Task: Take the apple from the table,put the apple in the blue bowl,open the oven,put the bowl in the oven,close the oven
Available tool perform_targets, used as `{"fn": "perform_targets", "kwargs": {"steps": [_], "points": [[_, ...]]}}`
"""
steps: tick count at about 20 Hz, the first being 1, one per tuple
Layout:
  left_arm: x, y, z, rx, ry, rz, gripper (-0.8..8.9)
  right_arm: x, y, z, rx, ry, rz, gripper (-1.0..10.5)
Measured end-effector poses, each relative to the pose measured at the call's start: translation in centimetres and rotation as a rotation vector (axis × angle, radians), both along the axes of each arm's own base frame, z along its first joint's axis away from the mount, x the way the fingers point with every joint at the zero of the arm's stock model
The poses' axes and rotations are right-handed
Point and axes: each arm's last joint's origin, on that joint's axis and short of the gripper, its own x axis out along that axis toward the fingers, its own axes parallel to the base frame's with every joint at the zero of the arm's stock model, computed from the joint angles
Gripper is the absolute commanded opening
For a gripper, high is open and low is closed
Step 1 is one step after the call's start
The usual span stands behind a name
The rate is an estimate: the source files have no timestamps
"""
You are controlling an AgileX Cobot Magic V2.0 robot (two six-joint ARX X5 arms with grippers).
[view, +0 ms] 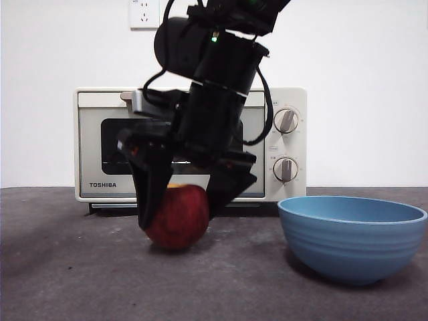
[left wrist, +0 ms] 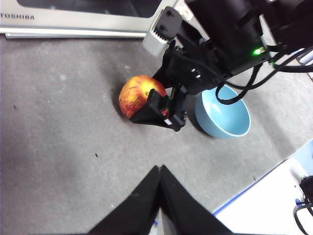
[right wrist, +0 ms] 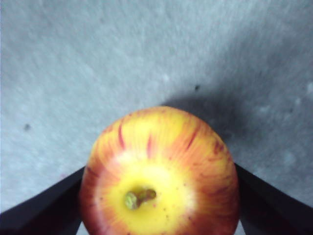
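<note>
The red apple (view: 182, 217) (left wrist: 136, 93) (right wrist: 159, 171) rests on the dark grey table (view: 67, 274), in front of the oven. From above, my right gripper (view: 180, 214) (left wrist: 156, 105) (right wrist: 160, 169) straddles it, one black jaw pressed to each side, shut on it. The blue bowl (view: 351, 237) (left wrist: 222, 115) stands empty to the apple's right. Behind both is the cream TOSHIBA oven (view: 93, 154) (left wrist: 73, 22), its door closed. My left gripper (left wrist: 160, 171) is shut on nothing, hanging over bare table on the near side of the apple.
A wall socket (view: 144, 13) sits above the oven. In the left wrist view the table's edge (left wrist: 244, 193) runs past the bowl, with a pale floor beyond. Two round knobs (view: 286, 120) are on the oven's right side.
</note>
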Motion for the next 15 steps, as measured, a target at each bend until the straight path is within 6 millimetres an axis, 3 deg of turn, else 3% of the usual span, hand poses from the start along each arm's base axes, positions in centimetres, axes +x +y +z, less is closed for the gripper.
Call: {"fn": "perform_targets", "kwargs": {"steps": [6, 13, 15], "points": [[0.2, 0.0, 0.2, -0.004, -0.033, 0.000, 0.07, -1.9, -2.1, 7.1, 0.092, -0.095, -0.005, 3.9], [0.2, 0.0, 0.3, -0.006, -0.044, 0.000, 0.07, -6.4, -8.1, 14.3, 0.015, -0.217, -0.090, 3.9], [0.2, 0.0, 0.3, -0.005, -0.045, 0.000, 0.07, -7.5, -9.8, 14.8, 0.022, -0.248, -0.115, 3.9]]}}
